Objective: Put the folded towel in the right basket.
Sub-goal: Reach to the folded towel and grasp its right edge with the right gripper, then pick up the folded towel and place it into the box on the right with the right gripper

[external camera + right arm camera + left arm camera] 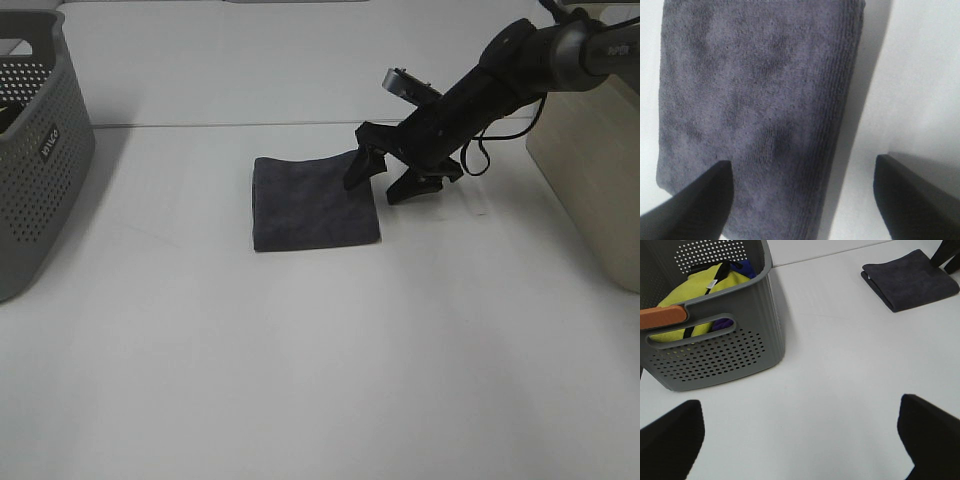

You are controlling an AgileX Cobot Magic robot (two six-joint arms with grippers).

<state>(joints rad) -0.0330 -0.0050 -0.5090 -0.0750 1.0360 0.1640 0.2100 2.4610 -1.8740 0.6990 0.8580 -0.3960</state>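
Right fingers (362, 166) part open, released, gripping nothing. One dark finger hangs over the folded towel (312, 205) at its edge, and the other hangs over bare desk (330, 360) just beside that edge, so the towel's side seam runs between them. I can't tell whether either tip touches cloth or desk.

Close up through the right wrist view, the towel is a charcoal-grey rectangle with a soft, nubby pile. It has a plain edge and stacked layers showing at the fold. It lies flat on the smooth, matte white desk, outside any basket.

The right basket (590, 170) stands beyond the outer finger, well apart from the towel. It has a pale cream, smooth, solid wall with rounded corners.

Left fingers (671, 440) are open too, wide and empty, hovering over plain desk. Just ahead of them sits a grey basket (715, 355) of hard plastic, its walls punched with rows of small round holes and a slot handle cut in the side. A crumpled yellow-green cloth (695, 285) is heaped inside it.
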